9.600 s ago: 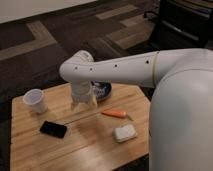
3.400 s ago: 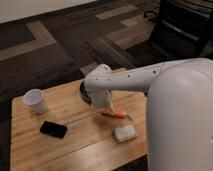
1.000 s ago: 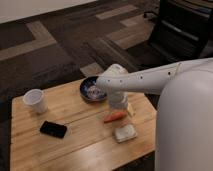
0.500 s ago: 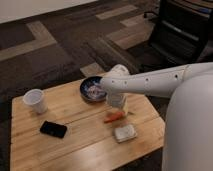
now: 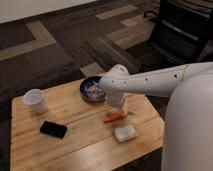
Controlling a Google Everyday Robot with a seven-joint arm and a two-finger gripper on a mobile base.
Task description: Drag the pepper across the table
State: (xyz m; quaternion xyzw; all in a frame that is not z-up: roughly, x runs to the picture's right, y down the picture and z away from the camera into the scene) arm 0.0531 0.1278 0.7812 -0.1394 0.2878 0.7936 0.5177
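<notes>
Item, my gripper [image 5: 117, 106]: over the table's [image 5: 75, 150] right edge, just above the pepper [image 5: 114, 117], whose long axis runs left-right; fingers part open

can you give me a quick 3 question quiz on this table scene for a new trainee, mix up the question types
1. True or false: the pepper lies between the dark bowl and the white pad.
2. What lies nearest the white cup? A) black phone B) pepper C) white pad
3. Fill in: the gripper hangs right above the ____ on the table.

Key
1. True.
2. A.
3. pepper.
</notes>
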